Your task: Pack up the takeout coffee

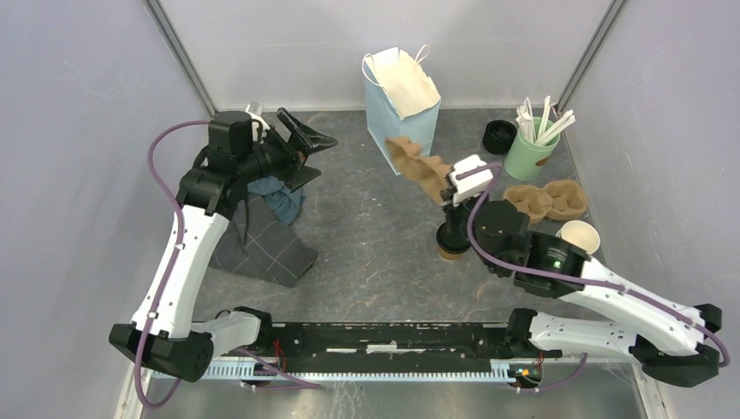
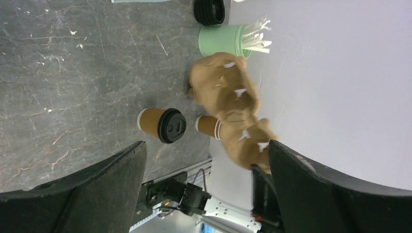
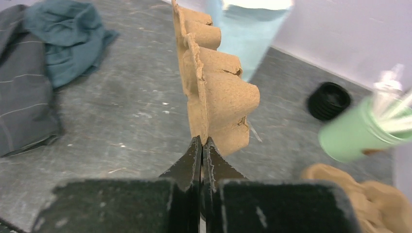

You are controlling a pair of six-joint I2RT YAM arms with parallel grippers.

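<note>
The takeout coffee (image 1: pixel 450 244), a brown paper cup with a black lid, stands upright mid-table, partly hidden under my right wrist. It shows whole in the left wrist view (image 2: pixel 163 125). My right gripper (image 1: pixel 443 188) is shut on the edge of a brown pulp cup carrier (image 1: pixel 414 164) and holds it in the air, high above and behind the coffee. The right wrist view shows the fingertips (image 3: pixel 201 141) pinching the carrier (image 3: pixel 214 92). My left gripper (image 1: pixel 301 144) is open and empty at the far left, raised above the table, with its jaws wide apart (image 2: pixel 206 145).
A light blue paper bag (image 1: pixel 401 96) stands open at the back centre. At the right are black lids (image 1: pixel 499 135), a green cup of stirrers (image 1: pixel 532 150), more carriers (image 1: pixel 548 199) and lidless cups (image 1: pixel 578 236). Grey (image 1: pixel 262 249) and teal (image 1: pixel 281 199) cloths lie left.
</note>
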